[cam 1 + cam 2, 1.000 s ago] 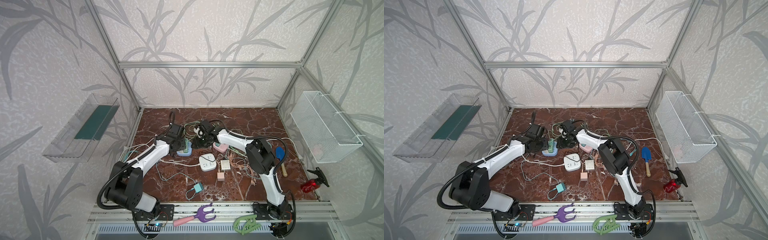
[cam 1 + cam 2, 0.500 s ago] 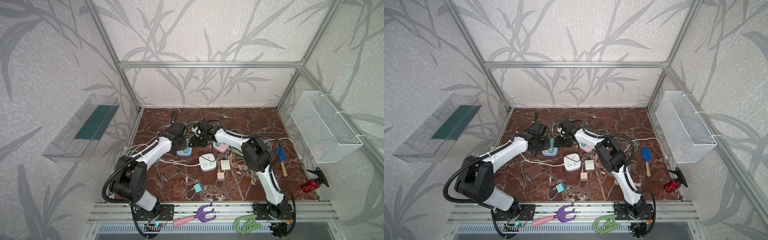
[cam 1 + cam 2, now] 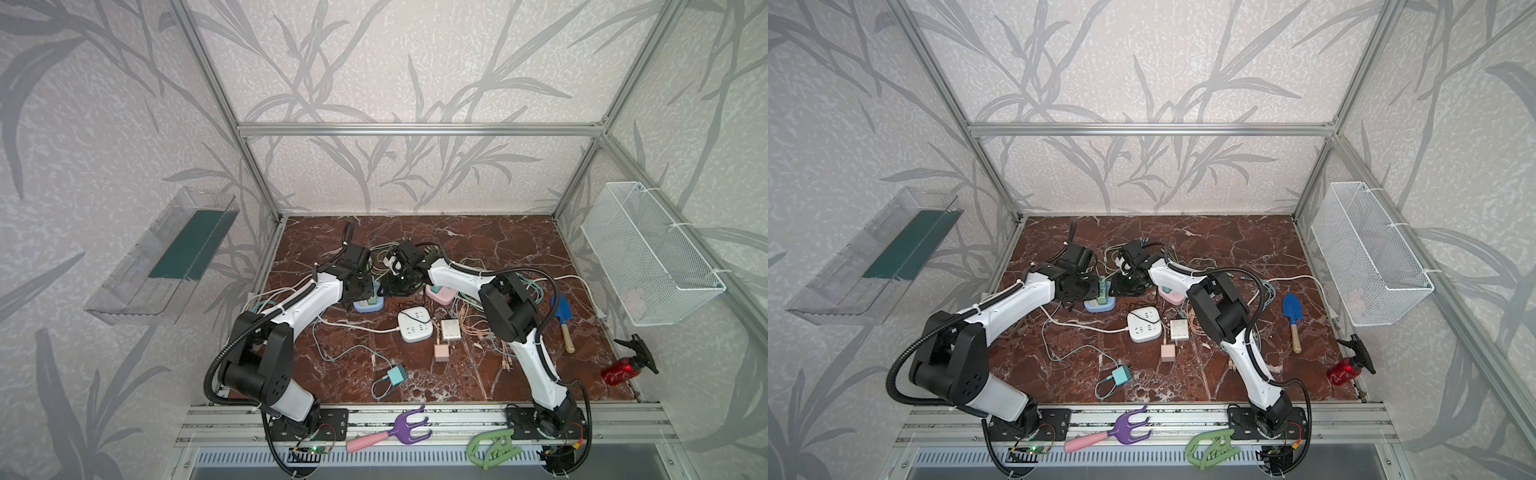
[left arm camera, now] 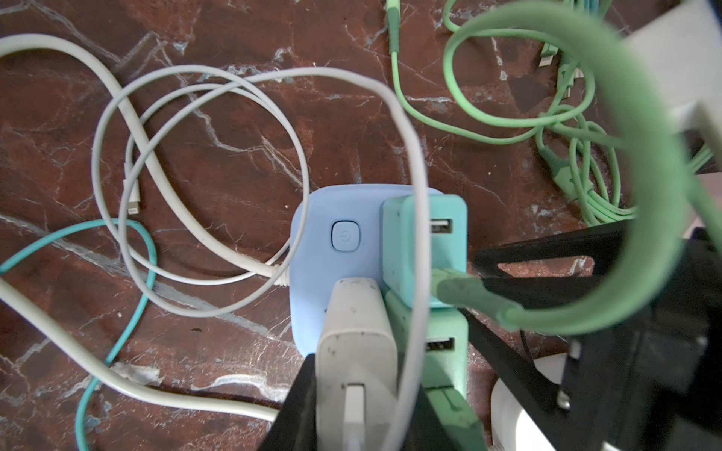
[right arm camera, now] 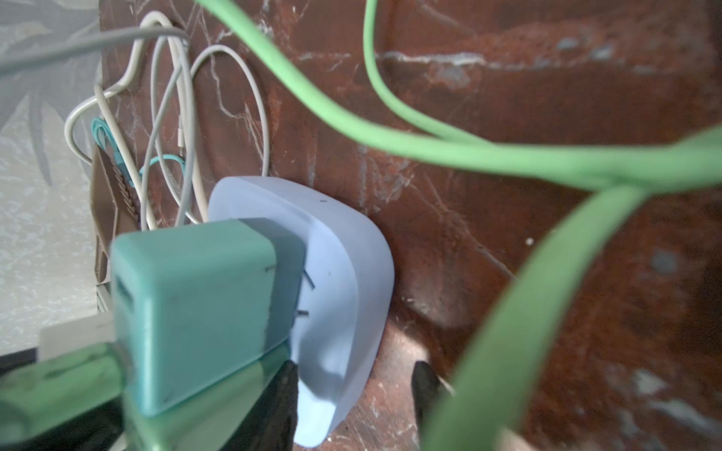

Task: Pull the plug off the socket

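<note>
White plug (image 4: pixel 355 351) is seated in the blue socket (image 4: pixel 312 273), standing upright. The socket lies flat on the marble worktop (image 3: pixel 478 249), left of middle and toward the back.

Left hand (image 4: pixel 359 390) is clamped on the white plug, one black finger on each side. Right hand (image 5: pixel 355 375) has its fingers apart, straddling the socket's rim. There is bare marble between one finger and the socket, so no firm grip is visible. In both top views the two hands nearly meet over the socket.

In the way:
- A teal charger (image 4: pixel 426 242) sits hard against the plug's side, in the same socket.
- A second teal charger (image 4: pixel 445 343) is right next to the first one.
- A green cable (image 4: pixel 469 293) is plugged into the first teal charger and arches in a big loop across both wrist views.
- A white cable (image 4: pixel 414 195) leaves the plug's top and loops over the socket face.
- More white and green cable lies coiled on the marble around the socket.

Further out:
- Near the socket: a white power strip (image 3: pixel 415 327), a pink socket (image 3: pixel 441 296), a white adapter (image 3: pixel 450 329) and a small pink charger (image 3: pixel 441 352).
- Nearer the front: a loose teal plug (image 3: pixel 395 376).
- On the right side: a blue trowel (image 3: pixel 562 316) and a red spray bottle (image 3: pixel 623 368).
- On the front rail: a purple rake (image 3: pixel 395 432).
- On the right wall: a wire basket (image 3: pixel 648 257).
- On the left wall: a clear tray (image 3: pixel 162 257).
</note>
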{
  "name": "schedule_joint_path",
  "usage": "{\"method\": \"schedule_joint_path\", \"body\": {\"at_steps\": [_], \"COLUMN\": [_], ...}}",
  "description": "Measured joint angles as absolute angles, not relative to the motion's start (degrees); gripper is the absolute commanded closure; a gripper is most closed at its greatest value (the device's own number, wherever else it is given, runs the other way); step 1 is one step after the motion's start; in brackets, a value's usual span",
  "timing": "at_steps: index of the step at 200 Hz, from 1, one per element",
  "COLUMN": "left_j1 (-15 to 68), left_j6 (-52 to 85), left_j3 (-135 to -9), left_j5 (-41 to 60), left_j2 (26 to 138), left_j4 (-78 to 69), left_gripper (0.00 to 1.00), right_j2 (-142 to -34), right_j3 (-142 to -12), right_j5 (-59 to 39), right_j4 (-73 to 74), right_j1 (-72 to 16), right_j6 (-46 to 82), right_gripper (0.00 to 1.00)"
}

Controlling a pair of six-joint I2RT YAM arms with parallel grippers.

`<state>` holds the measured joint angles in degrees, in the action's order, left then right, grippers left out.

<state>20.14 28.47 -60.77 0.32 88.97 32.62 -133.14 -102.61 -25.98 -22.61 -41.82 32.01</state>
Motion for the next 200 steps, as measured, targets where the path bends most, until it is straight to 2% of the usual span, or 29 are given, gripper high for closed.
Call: {"method": "schedule_joint_path", "body": {"at_steps": [42, 112, 200], "left_j1": [19.79, 20.29, 21.26], "left_j6": [28.4, 26.52, 24.99], "left_j3": [-60.77, -60.75, -60.82], "left_j5": [1.54, 3.4, 5.37], "left_j2": [88.9, 88.82, 88.75], "left_j4": [32.53, 32.51, 32.69], "left_gripper": [0.81, 0.84, 0.84], "right_j2": [-133.23, -131.26, -126.15], "right_j3": [-102.5, -98.39, -88.51], "right_j5": [-26.55, -27.75, -29.08], "right_j4": [-22.44, -20.05, -14.22], "right_j1": [-41.82, -41.5, -41.69], "right_j6": [30.98, 30.37, 32.69], "right_gripper": [0.57, 0.53, 0.61]}}
